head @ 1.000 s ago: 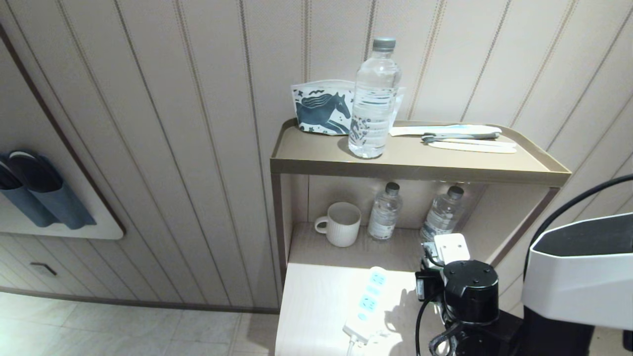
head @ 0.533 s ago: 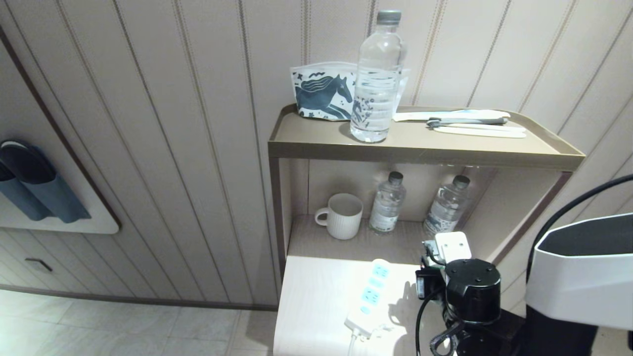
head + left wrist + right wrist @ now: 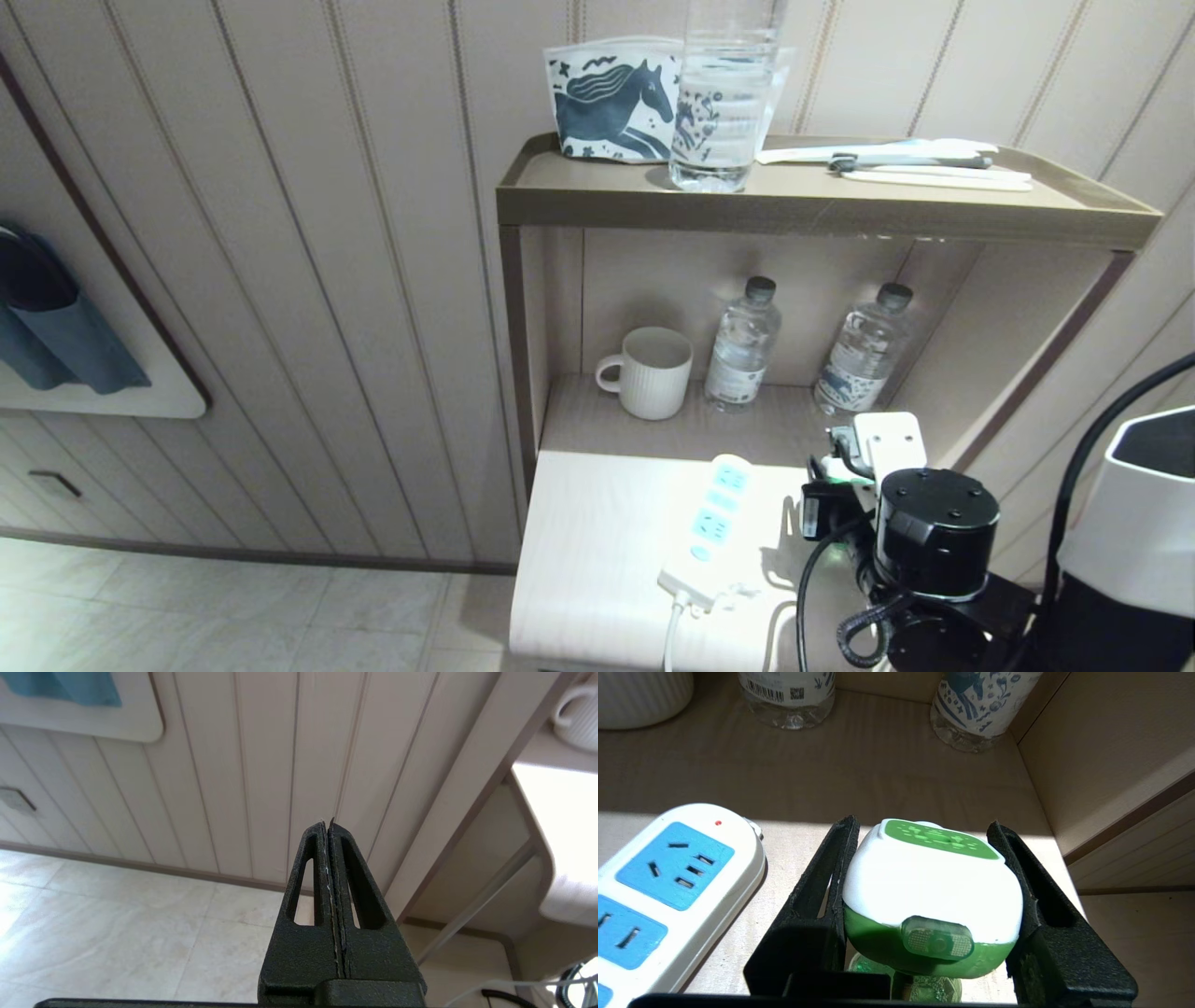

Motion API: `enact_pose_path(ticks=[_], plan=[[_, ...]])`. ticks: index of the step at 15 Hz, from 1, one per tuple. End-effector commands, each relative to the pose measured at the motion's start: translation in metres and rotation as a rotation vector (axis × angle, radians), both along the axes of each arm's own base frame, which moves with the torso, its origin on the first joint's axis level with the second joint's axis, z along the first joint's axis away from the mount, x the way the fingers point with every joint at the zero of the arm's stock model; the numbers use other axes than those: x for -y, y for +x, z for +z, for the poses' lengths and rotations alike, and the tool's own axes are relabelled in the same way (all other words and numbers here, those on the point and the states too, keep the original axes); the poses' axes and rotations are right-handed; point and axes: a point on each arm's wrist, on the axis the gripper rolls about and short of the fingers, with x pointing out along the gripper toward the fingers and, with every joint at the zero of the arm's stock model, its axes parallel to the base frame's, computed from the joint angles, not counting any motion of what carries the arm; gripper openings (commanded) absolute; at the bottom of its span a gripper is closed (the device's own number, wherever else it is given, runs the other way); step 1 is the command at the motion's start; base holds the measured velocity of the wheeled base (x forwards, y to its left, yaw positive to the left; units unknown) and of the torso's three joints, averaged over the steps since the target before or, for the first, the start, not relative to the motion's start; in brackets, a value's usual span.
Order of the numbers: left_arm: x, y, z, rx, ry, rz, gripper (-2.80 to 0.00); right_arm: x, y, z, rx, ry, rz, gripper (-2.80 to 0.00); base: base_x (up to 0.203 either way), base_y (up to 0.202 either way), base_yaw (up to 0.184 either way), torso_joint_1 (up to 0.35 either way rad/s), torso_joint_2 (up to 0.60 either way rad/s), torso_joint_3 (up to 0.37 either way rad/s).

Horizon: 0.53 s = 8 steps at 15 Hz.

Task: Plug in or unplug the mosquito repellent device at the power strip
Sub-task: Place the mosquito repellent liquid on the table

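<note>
Done: right gripper [image 3: 931,905] clamps the device [image 3: 931,891].
Left: plugging it into the strip [image 3: 668,886] alongside; sockets all bare.
Left gripper [image 3: 329,826]: closed, idle.

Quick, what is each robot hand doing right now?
Left end effector: closed, empty.
Right end effector: closed on the small white-and-green plastic mosquito repellent device.

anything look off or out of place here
Nothing stands out. The mosquito repellent device sits upright between the right gripper jaws beside the power strip, whose sockets are all empty. The mug and bottles stand upright, with nothing spilled.
</note>
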Motion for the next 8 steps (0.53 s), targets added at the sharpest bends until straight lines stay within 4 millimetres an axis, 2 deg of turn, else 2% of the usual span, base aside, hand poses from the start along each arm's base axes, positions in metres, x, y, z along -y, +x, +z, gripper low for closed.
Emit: enact_pose_path(ticks=[1,4,8], plan=[[0.0,0.0,0.0,0.0,-0.001,0.001,-2.8,0.0,0.0,0.008,0.054,0.031,-0.004,-2.8,0.0,0.0,0.0,-0.242,0.54,0.286],[0.0,0.0,0.0,0.0,-0.001,0.001,-2.8,0.001,-0.001,0.021,0.093,0.036,0.013,-2.8,0.0,0.0,0.0,-0.216,0.5,0.275],[0.0,0.0,0.0,0.0,-0.001,0.001,-2.8,0.002,0.012,0.045,0.179,0.032,0.025,-2.8,0.0,0.0,0.0,-0.059,0.14,0.078]])
